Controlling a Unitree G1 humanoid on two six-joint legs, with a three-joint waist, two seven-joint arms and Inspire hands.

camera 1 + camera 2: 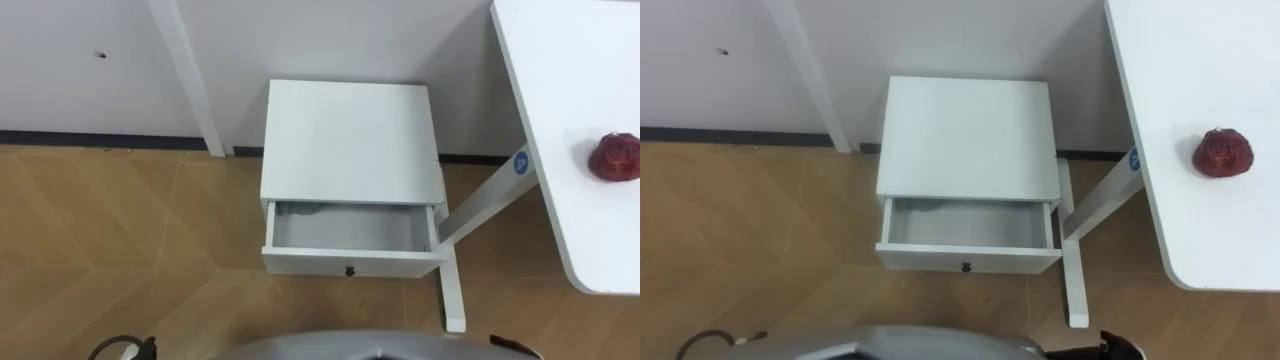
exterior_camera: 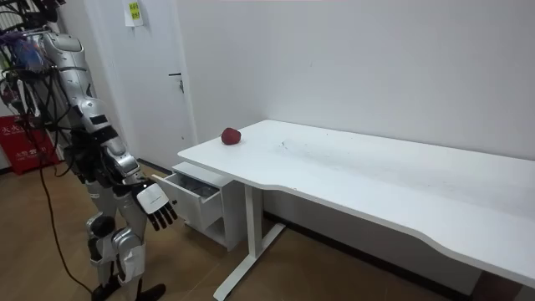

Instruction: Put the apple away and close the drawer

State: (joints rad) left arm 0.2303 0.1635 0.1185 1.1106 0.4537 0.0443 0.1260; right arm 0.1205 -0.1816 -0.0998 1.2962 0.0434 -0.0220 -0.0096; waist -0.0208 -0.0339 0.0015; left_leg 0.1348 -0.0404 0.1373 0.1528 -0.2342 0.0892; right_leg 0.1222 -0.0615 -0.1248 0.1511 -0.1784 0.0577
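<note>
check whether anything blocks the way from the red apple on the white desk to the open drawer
Nothing visible does. The red apple lies alone on the white desk, and the open drawer of the white cabinet stands uncovered. The desk's leg stands beside the cabinet, not over the drawer.

A white tabletop (image 1: 570, 70) is reaching in from the right, its slanted leg (image 1: 486, 205) standing on the wooden floor (image 1: 120, 220). A dark baseboard (image 1: 80, 137) is running along the white wall (image 1: 60, 70). A white door (image 2: 150, 84) is showing at the room view's left.
</note>
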